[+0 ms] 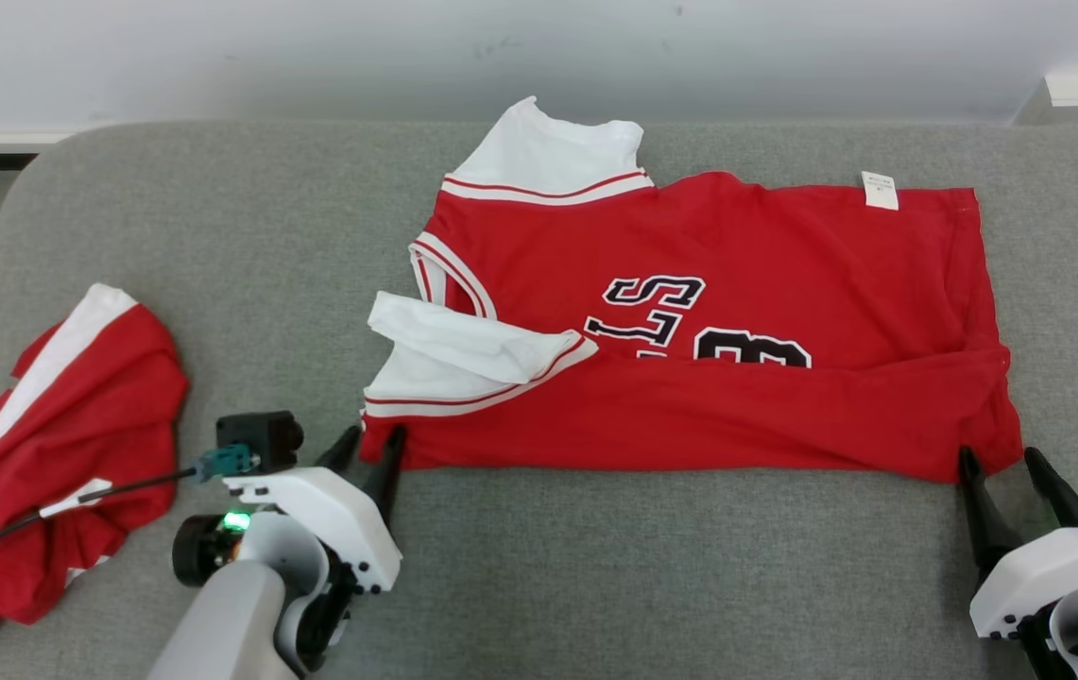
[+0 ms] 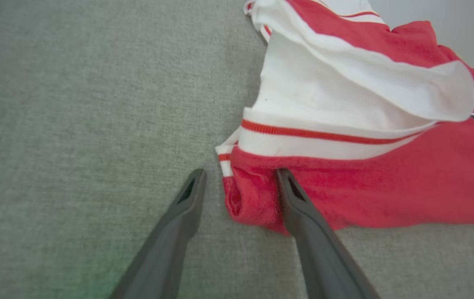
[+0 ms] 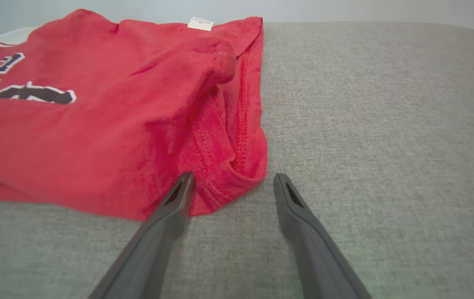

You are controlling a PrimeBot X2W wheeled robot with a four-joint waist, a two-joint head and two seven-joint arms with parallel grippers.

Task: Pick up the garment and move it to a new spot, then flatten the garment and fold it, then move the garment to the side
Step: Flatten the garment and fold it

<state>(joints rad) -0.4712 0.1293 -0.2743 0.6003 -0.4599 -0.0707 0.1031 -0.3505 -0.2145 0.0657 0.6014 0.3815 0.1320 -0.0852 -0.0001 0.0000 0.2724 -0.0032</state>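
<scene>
While the head view takes in the whole red basketball jersey, spread sideways on the grey upholstered surface with its white-trimmed armholes to the left and its hem to the right, each wrist view brings one near corner of it up close. The jersey's near long edge is folded up over itself and covers the lower part of the black, white-outlined lettering. What can be made out there looks like an S, an L and the top of a numeral; the rest cannot be read. A small white tag sits at the jersey's far hem corner, seen from the head and from the right wrist, its print too small to read. The left gripper stands at the jersey's near armhole-side corner. The left wrist view shows its fingers spread apart, one lying against the red fabric and the other over bare grey cloth just beside the corner, with nothing pinched. The right gripper is at the jersey's near hem corner with its jaws wide. The right wrist view shows the stitched hem corner lying between its fingers, one tip touching the fabric, nothing held. The head view adds a second red-and-white garment, crumpled well to the left of the jersey.
</scene>
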